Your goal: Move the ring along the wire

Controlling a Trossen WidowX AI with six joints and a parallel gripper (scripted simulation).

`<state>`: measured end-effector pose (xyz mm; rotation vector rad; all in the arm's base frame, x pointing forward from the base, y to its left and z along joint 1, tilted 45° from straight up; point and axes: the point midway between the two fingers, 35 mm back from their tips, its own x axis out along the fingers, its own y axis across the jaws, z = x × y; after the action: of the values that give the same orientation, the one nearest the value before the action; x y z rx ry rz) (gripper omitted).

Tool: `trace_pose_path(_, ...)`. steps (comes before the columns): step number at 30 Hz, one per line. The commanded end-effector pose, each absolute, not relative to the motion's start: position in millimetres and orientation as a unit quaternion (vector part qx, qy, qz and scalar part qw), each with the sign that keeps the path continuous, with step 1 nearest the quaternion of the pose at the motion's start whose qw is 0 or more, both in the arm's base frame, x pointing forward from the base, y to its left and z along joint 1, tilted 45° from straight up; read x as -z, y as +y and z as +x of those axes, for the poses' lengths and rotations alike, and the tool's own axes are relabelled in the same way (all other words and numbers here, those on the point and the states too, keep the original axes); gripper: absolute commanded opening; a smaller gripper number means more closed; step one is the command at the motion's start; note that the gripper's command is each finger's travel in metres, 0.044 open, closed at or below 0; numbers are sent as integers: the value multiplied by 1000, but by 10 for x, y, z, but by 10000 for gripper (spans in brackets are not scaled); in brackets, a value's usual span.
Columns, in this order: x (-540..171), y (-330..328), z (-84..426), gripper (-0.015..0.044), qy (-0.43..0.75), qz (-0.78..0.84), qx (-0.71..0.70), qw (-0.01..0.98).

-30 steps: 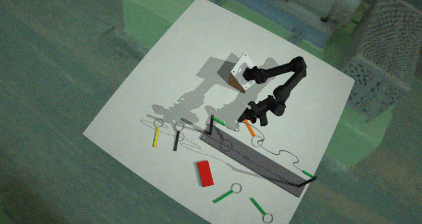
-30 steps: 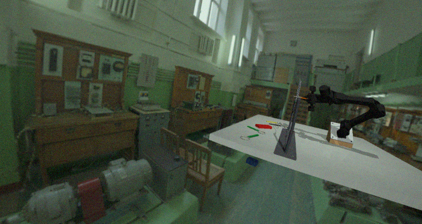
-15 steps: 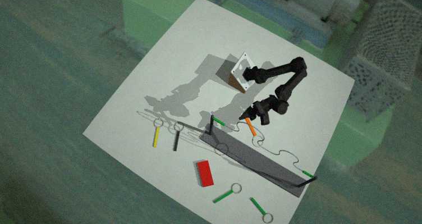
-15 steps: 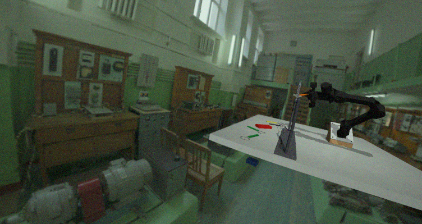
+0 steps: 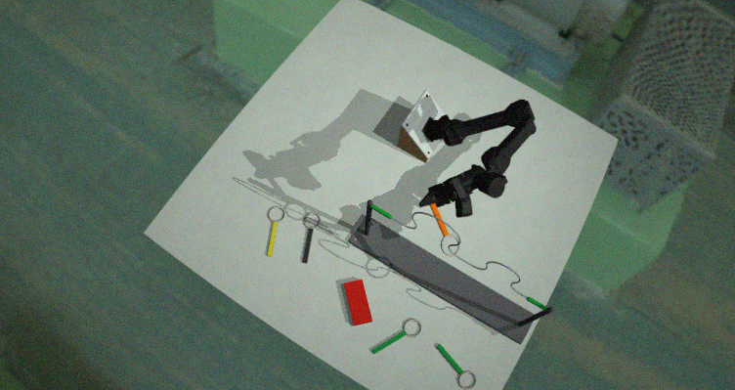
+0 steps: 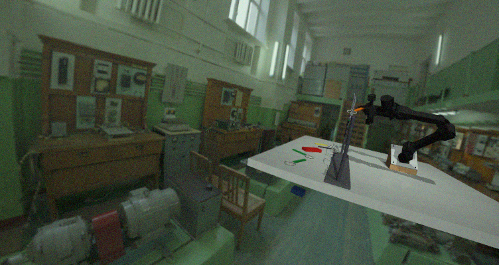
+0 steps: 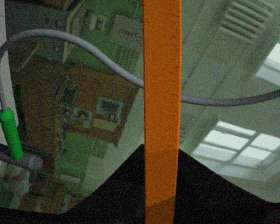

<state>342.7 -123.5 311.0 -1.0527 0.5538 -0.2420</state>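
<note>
My gripper [image 5: 431,203] [image 6: 363,109] [image 7: 155,153] is shut on the orange handle [image 5: 440,220] [image 6: 358,109] [image 7: 162,100]. The ring at the handle's far end is around the thin grey wire [image 7: 47,33], at a curved stretch between the two green parts. The frames do not show clearly whether ring and wire touch. One green part [image 5: 381,211] is beside the left post [image 5: 368,221] in the top view; the other green part [image 5: 537,303] is beside the right post [image 5: 535,317]. The wrist view shows one green part [image 7: 11,135] at lower left; the ring is outside that view.
The posts stand on a long dark base [image 5: 442,274] [image 6: 344,178]. Beyond it on the white table lie a red block [image 5: 357,302] [image 6: 311,149], a yellow-handled ring [image 5: 272,238], a black-handled ring [image 5: 307,245] and two green-handled rings [image 5: 389,342] [image 5: 449,359].
</note>
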Motion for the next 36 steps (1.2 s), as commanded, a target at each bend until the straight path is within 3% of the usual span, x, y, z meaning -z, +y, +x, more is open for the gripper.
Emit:
trace_pose_path(1,-3207,-1265,3426,-150,256,-506,122,815)
trace_pose_path(36,-3324,-1294,3424,-150,259,-458,110,843)
